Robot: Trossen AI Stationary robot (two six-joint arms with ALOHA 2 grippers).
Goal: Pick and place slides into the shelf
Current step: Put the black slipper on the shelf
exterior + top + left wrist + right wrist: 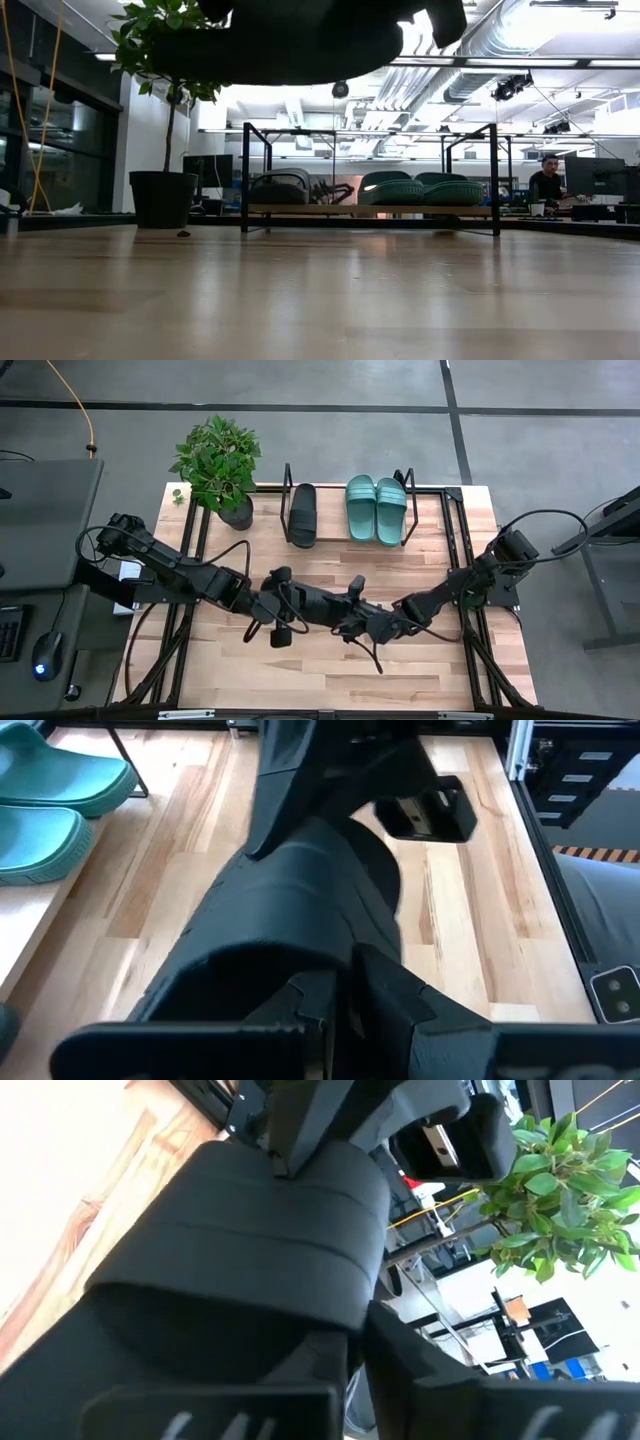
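A black slide [335, 610] with a ribbed strap [300, 900] hangs between both grippers over the middle of the table; in the low view it is the dark shape [300, 40] at the top. My left gripper [340, 995] is shut on one end, my right gripper [355, 1350] on the other. On the shelf [330, 541] at the far edge lie another black slide [303, 515] and two teal slides [376, 510], soles on its board. My left gripper pinches one end of the black slide's sole [330, 970] between its two fingers, coming at a downward slant from the table's left, along the slide. The slide is lifted clear of the table. My right gripper pinches the opposite end of the sole [340, 1330] between its fingers, coming from the table's right, along the slide.
A potted plant [222, 465] stands at the far left corner beside the shelf. A narrow gap stays on the shelf board between the black slide and the teal pair. Bare tabletop [330, 680] lies near me. A person [545, 182] sits in the room beyond.
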